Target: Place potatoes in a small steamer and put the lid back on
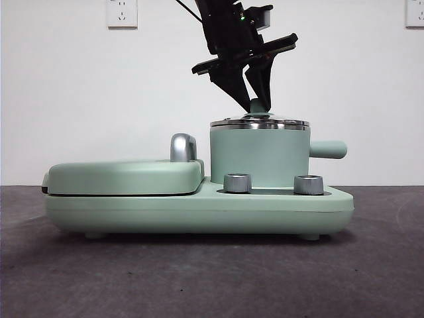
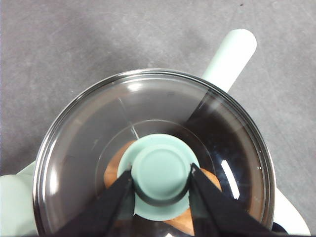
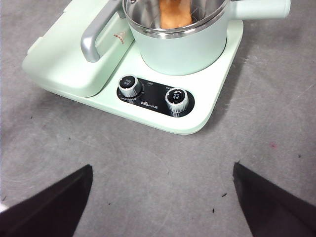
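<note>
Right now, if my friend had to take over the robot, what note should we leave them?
Left tool: over the pot, its jaws closed on the knob of the lid.
Right tool: open, holding nothing, waiting above the table in front of the cooker.
Potato: inside the pot, seen through the glass.
Lid: looks seated on the pot's rim, flat.
Done: potato is in, lid is back on.
Left: let go of the knob and lift the left arm away. Check that the lid sits level.
</note>
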Action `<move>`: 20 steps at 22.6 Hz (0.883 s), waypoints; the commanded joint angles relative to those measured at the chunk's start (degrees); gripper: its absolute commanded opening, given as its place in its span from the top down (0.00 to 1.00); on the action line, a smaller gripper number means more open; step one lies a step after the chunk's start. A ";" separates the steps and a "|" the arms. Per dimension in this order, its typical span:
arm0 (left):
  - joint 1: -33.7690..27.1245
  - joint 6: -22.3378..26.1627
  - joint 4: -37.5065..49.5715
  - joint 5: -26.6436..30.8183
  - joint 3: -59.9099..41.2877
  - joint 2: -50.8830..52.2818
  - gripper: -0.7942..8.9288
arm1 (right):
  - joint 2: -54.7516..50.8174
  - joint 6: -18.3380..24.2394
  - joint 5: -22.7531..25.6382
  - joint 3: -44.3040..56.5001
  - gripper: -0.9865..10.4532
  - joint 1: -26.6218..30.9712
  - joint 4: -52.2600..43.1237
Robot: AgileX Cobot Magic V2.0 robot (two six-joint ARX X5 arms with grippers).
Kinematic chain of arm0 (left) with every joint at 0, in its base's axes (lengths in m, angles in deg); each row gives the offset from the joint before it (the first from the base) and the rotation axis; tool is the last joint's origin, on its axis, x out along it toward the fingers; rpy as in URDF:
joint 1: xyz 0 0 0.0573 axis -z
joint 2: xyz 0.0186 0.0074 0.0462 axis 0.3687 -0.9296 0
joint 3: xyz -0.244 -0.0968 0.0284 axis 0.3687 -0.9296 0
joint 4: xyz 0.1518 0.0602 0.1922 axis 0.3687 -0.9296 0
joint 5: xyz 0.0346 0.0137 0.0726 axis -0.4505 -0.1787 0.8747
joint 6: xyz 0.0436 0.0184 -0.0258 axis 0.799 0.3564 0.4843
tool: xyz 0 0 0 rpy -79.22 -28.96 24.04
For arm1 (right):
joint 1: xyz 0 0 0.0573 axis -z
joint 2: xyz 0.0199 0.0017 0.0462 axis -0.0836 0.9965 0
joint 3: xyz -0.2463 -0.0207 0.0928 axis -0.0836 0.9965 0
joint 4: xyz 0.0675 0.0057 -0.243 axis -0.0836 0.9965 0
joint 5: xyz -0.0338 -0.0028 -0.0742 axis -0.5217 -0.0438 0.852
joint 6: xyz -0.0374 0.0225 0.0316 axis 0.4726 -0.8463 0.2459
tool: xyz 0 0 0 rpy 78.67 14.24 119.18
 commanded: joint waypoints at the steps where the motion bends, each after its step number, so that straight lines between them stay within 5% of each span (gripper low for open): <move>1: 0.22 -0.02 -0.48 1.36 1.62 -1.38 0.90 | 0.24 -0.61 -0.17 -0.48 0.53 -0.42 -0.70; 12: 0.22 -0.26 -2.01 1.51 1.64 -1.38 0.89 | 0.24 -0.59 -0.15 -0.48 0.53 -0.42 -0.70; 17: 0.15 -2.89 -2.51 0.90 2.29 -1.07 0.54 | 0.24 -0.59 -0.15 -0.48 0.53 -0.42 -0.70; 20: -0.17 -3.23 -4.04 0.79 2.69 1.42 0.52 | 0.24 -0.57 -0.17 -0.48 0.53 -0.42 -0.70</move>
